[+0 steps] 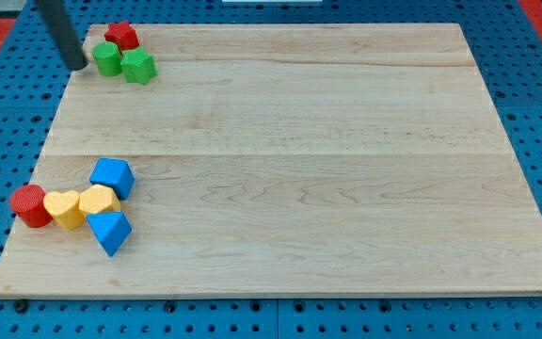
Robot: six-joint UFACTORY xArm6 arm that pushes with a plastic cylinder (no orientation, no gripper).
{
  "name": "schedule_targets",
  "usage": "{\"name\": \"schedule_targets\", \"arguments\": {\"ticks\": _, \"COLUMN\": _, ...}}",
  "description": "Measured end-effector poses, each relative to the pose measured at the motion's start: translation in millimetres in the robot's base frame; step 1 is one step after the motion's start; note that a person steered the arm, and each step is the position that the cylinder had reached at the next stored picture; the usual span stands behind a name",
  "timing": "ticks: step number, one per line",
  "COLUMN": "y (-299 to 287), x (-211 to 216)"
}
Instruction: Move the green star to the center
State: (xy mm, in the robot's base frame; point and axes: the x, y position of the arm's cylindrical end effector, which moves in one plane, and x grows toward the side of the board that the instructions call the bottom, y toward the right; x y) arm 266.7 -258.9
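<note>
You have no jaws to open or close here, only my tip (79, 66), moving at the table's (299, 141) top-left corner, just left of the green round block (107, 58). The green star (139, 67) sits beside it, below the red block (121, 37), far from the center. The push is barely begun.

Red (32, 205), yellow (65, 208) and blue (112, 176) blocks cluster at the board's (327, 169) left.

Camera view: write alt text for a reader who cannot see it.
My tip is moving at the wooden board's top-left corner, just left of a green cylinder, green star and red block. At lower left cluster a red cylinder, two yellow blocks and two blue blocks.
</note>
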Motion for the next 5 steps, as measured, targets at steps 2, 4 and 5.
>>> {"name": "schedule_targets", "arguments": {"ticks": 2, "y": 95.3, "x": 30.3}}
{"name": "schedule_targets", "arguments": {"ticks": 4, "y": 192.5, "x": 74.9}}
{"name": "schedule_targets", "arguments": {"ticks": 5, "y": 213.6, "x": 102.3}}
